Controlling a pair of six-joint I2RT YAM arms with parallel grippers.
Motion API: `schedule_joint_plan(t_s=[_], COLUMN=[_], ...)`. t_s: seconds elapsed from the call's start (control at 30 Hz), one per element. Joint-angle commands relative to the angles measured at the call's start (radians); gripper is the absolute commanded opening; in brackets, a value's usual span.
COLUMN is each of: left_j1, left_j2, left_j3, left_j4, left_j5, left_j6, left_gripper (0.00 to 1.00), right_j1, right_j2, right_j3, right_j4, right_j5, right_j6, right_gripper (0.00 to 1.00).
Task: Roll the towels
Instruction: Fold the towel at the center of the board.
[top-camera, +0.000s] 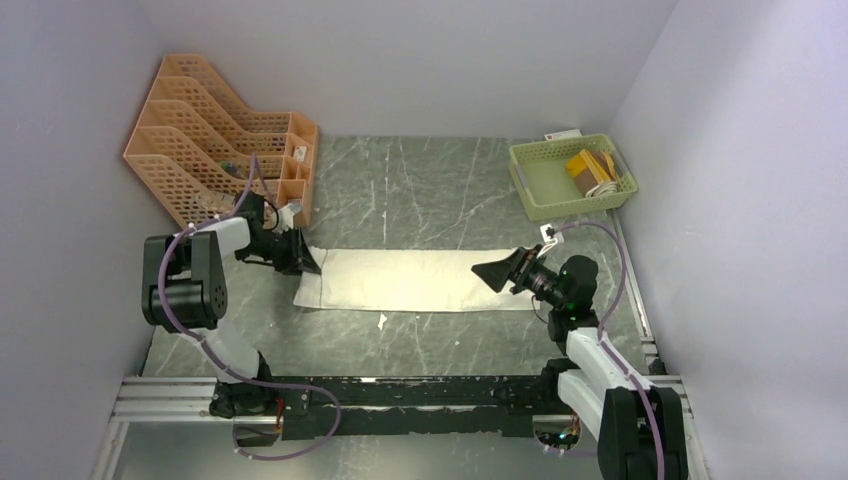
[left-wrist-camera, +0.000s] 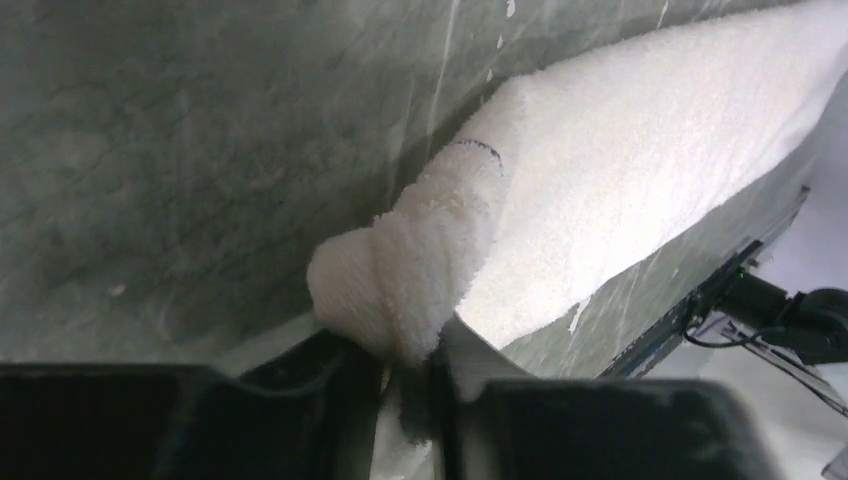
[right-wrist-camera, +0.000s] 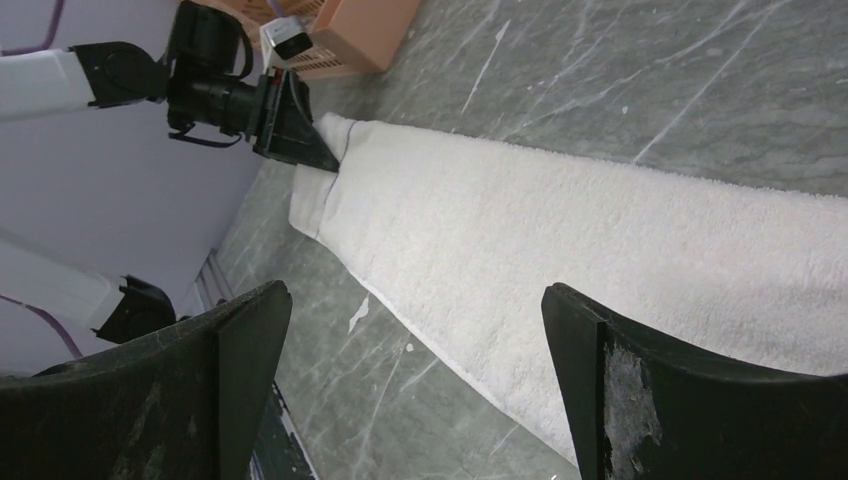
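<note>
In the left pincer (left-wrist-camera: 410, 368) sits the towel (left-wrist-camera: 640, 170), corner bunched.

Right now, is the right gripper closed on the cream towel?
No, the right gripper is wide open, with the cream towel lying flat beyond its jaws.

A cream-white towel (top-camera: 410, 280) lies flat in a long strip across the middle of the tabletop (top-camera: 440, 190). The left hand (top-camera: 306, 262) meets its 9 o'clock end, and the right hand (top-camera: 494, 272) is over its 3 o'clock end. An orange file rack (top-camera: 215, 150) stands at 10 o'clock. At 2 o'clock a green basket (top-camera: 585, 206) holds a mustard-yellow towel (top-camera: 582, 165).
</note>
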Motion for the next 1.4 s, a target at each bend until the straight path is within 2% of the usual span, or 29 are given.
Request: schedule_joint_plan(t_s=[0.0, 0.07, 0.1, 0.2, 0.3, 0.43, 0.53, 0.63, 0.8, 1.03, 1.1, 1.23, 1.37], left_j1=[-0.007, -0.008, -0.009, -0.007, 0.026, 0.09, 0.095, 0.101, 0.102, 0.098, 0.069, -0.117, -0.286], left_j2=[-0.099, -0.139, -0.158, -0.208, -0.241, -0.266, -0.256, -0.225, -0.201, -0.242, -0.244, -0.246, -0.202], left_j3=[-0.012, -0.002, 0.009, 0.06, 0.136, 0.231, 0.309, 0.381, 0.509, 0.543, 0.568, 0.586, 0.596], left_j4=[-0.037, -0.054, -0.068, -0.127, -0.211, -0.286, -0.329, -0.359, -0.409, -0.433, -0.461, -0.505, -0.574], left_j5=[-0.093, -0.135, -0.159, -0.232, -0.326, -0.446, -0.568, -0.654, -0.676, -0.64, -0.666, -0.79, -0.99], left_j6=[-0.036, -0.053, -0.058, -0.068, -0.057, -0.011, 0.004, 0.013, 0.01, 0.008, 0.002, -0.059, -0.152], left_gripper=[0.23, 0.08, 0.07, 0.07, 0.07, 0.07, 0.07, 0.07, 0.07, 0.07, 0.07, 0.07, 0.07], right_j1=[0.004, 0.004, 0.004, 0.005, 0.013, 0.077, 0.121, 0.156, 0.21, 0.278, 0.282, 0.283, 0.283], right_j2=[0.018, 0.028, 0.033, 0.04, 0.046, 0.077, 0.109, 0.148, 0.257, 0.464, 0.465, 0.451, 0.418], right_j3=[-0.009, -0.009, -0.006, 0.001, 0.021, 0.116, 0.165, 0.209, 0.265, 0.3, 0.291, 0.308, 0.335], right_j4=[0.023, 0.025, 0.022, 0.002, -0.086, -0.326, -0.403, -0.425, -0.419, -0.337, -0.32, -0.343, -0.408], right_j5=[-0.012, -0.012, -0.012, 0.001, 0.058, 0.319, 0.465, 0.544, 0.555, 0.441, 0.441, 0.47, 0.512], right_j6=[-0.018, -0.02, -0.022, -0.036, -0.071, -0.155, -0.156, -0.155, -0.161, -0.151, -0.143, -0.166, -0.193], right_gripper=[1.0, 1.0, 1.0, 1.0, 1.0, 0.99, 0.99, 0.99, 0.99, 0.97, 0.96, 0.96, 0.97])
